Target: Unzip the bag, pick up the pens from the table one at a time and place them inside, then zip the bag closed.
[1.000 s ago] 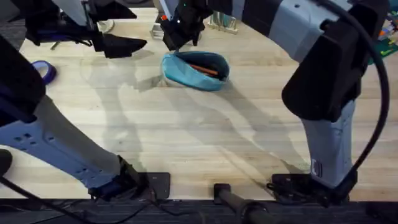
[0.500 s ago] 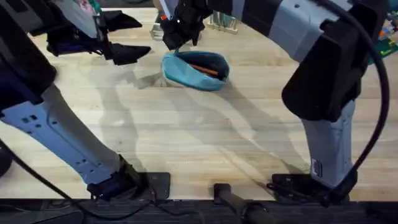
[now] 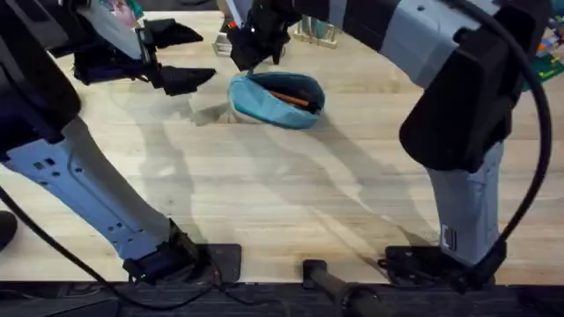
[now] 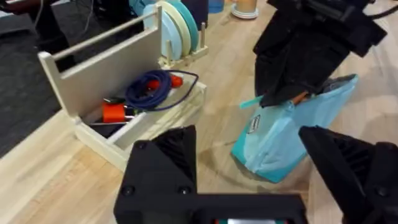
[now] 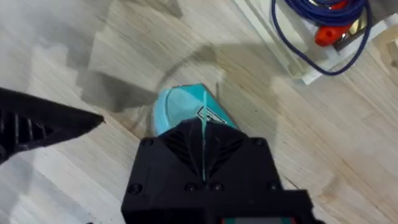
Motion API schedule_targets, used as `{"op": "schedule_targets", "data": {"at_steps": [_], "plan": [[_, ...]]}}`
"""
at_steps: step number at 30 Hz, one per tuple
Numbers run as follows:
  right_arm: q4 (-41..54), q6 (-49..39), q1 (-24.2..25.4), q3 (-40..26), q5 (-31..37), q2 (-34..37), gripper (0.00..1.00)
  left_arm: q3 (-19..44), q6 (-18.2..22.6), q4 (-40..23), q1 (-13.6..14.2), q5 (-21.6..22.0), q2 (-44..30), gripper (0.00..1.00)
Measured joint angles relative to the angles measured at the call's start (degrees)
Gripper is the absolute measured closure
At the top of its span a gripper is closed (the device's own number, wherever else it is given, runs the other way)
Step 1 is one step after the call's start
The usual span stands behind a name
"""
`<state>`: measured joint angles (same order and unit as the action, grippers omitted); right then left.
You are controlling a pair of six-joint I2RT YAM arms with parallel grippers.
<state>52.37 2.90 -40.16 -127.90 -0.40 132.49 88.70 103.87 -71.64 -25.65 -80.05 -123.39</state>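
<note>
The bag lies on the table at the far middle, its top gaping. One orange pen shows inside it. At the bag's left end my right gripper is shut on the zipper pull, and a thin teal strip runs between its closed fingers. In the left wrist view the bag leans up under the right gripper, with a pen tip poking out. My left gripper hovers open just left of the bag, holding nothing.
A wooden caddy with a blue cable and an orange item stands beyond the bag, and a rack of plates stands behind it. A clear holder is at the far edge. Bare tabletop stretches in front of the bag.
My left gripper has shifted right and a little nearer, closing in on the bag's left end. The right gripper and the bag have stayed put.
</note>
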Motion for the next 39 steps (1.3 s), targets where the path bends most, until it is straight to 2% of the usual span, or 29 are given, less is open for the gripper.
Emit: {"op": "schedule_targets", "data": {"at_steps": [4,10,13,18,23,30,39], "plan": [[0.01,0.0,0.0,0.01,0.0,-0.01,0.971,-4.13,2.74,-0.01,0.0,-0.17,0.0,0.007],[0.01,0.0,0.0,0.01,0.0,-0.01,0.971,-11.51,9.65,2.08,0.0,-0.45,0.0,0.007],[0.01,0.0,0.0,0.0,0.0,-0.01,0.971,-13.58,10.97,4.8,0.0,-0.55,0.0,0.007],[0.01,0.0,0.0,0.0,0.02,-0.01,0.971,-14.26,10.96,7.65,0.28,-0.74,0.0,0.007],[0.0,0.0,0.0,0.0,0.02,-0.01,0.971,-14.26,7.58,13.96,2.7,-0.96,0.01,0.007],[0.01,0.0,0.0,0.0,0.02,0.0,0.971,-14.29,-1.07,22.84,7.35,-1.03,0.0,0.007],[0.0,0.0,0.0,0.0,0.07,-0.01,0.971,-14.29,-8.48,23.87,7.19,-1.08,0.0,0.007]]}}
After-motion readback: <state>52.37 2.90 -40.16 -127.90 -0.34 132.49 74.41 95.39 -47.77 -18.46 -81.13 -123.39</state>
